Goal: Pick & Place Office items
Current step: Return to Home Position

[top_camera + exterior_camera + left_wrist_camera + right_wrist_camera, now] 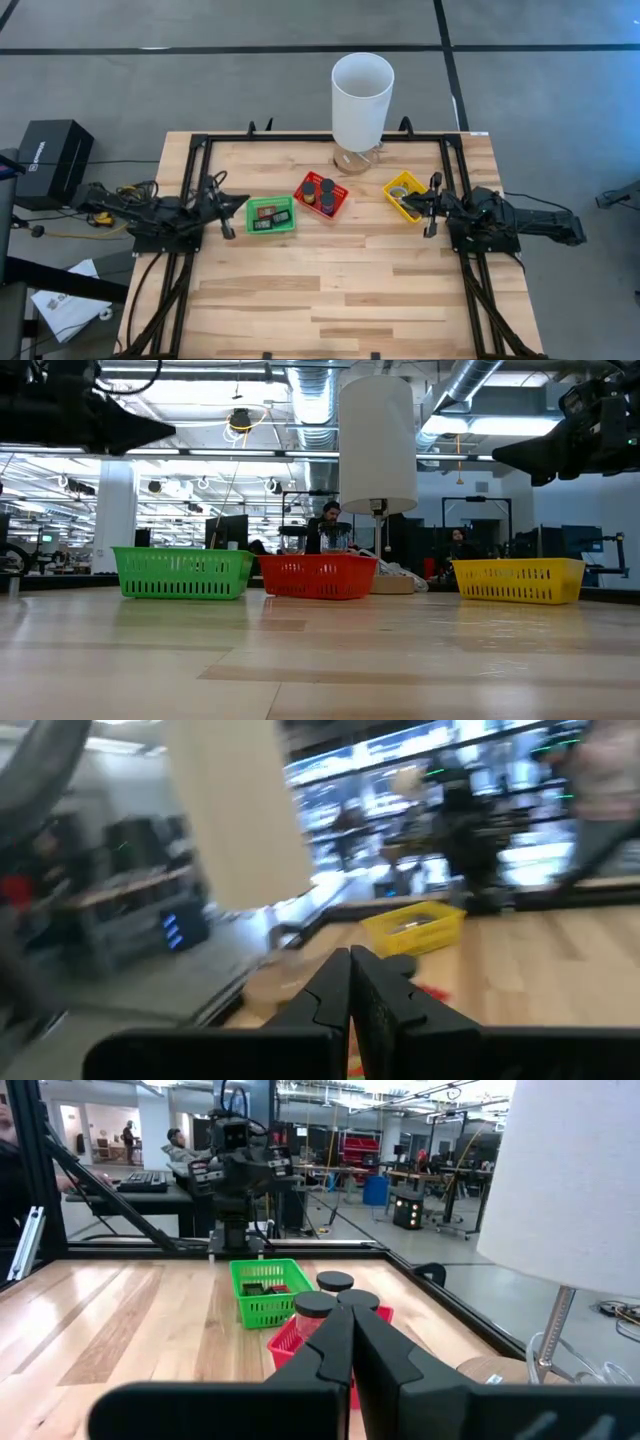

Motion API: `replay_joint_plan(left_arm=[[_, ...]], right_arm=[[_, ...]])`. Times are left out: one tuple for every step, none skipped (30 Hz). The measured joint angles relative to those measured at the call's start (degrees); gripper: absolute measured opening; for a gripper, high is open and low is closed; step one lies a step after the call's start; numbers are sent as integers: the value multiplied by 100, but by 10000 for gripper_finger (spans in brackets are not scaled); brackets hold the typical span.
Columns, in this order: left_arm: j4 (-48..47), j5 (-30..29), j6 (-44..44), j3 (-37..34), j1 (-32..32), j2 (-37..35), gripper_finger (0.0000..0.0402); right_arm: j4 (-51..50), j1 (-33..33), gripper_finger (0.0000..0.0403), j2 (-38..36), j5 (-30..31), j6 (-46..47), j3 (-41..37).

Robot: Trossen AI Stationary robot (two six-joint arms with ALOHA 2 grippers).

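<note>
Mostly the risk is the right claw [350,1312], clenched empty well above the yellow basket [520,582], clipping its rim if it comes down; the left claw [350,956] seems clenched too.

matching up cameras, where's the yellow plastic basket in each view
High view: yellow plastic basket right of centre.
Low view: far right.
Left wrist view: middle of the picture.
Right wrist view: not in it.
Shared landmark: tall white cylinder.
</note>
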Motion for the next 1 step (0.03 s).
replay_joint_plan(left_arm=[[-4, 235, 109, 0, 0, -53, 1]], right_arm=[[0, 0, 0, 0, 0, 0, 0]])
